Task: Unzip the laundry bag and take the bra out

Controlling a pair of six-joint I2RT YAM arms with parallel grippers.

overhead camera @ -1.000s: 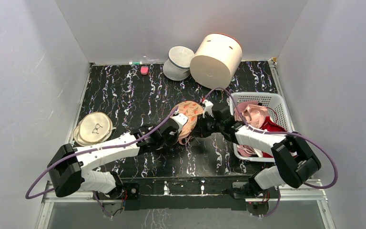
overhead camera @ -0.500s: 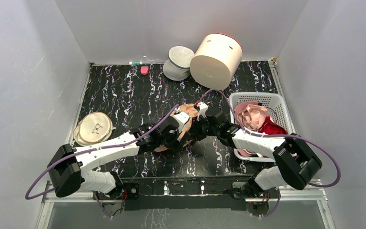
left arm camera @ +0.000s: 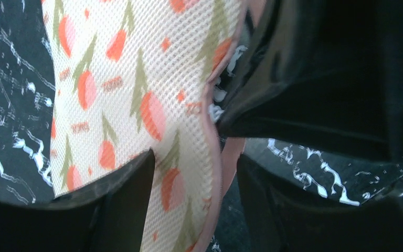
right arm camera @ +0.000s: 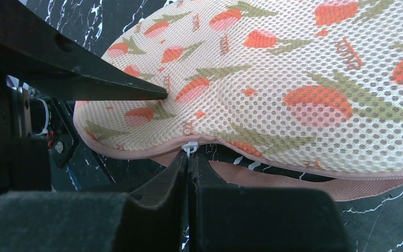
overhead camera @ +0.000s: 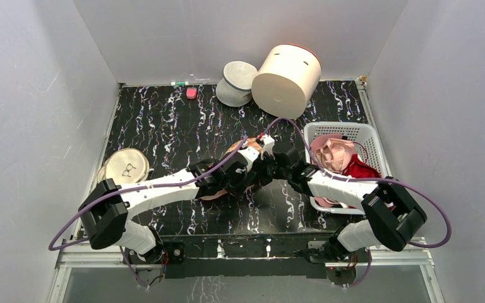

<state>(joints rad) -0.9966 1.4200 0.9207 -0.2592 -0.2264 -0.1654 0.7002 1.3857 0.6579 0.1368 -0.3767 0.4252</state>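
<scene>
The laundry bag [right arm camera: 273,79], peach mesh with a red-and-green print and pink zip edging, lies mid-table between both arms, and a small part of it [overhead camera: 235,147] shows from above. My right gripper [right arm camera: 190,155] is shut on the small white zip pull [right arm camera: 190,148] at the bag's near edge. My left gripper [left arm camera: 194,173] is open, with the bag's pink-edged rim [left arm camera: 210,173] between its fingers. One finger [left arm camera: 120,184] lies against the fabric and the other stands apart. The bra is hidden, since the bag's inside does not show.
A white slotted basket [overhead camera: 366,134] at the right holds a shiny pink garment [overhead camera: 332,153] and a dark red one [overhead camera: 360,167]. A big cream cylinder [overhead camera: 286,79] and a white-grey pouch [overhead camera: 237,82] stand at the back. A round flat pouch [overhead camera: 124,169] lies left.
My left gripper has opened and moved right along the bag, coming close to the right gripper. The bag has shifted under them. My right gripper stays shut on the zip pull.
</scene>
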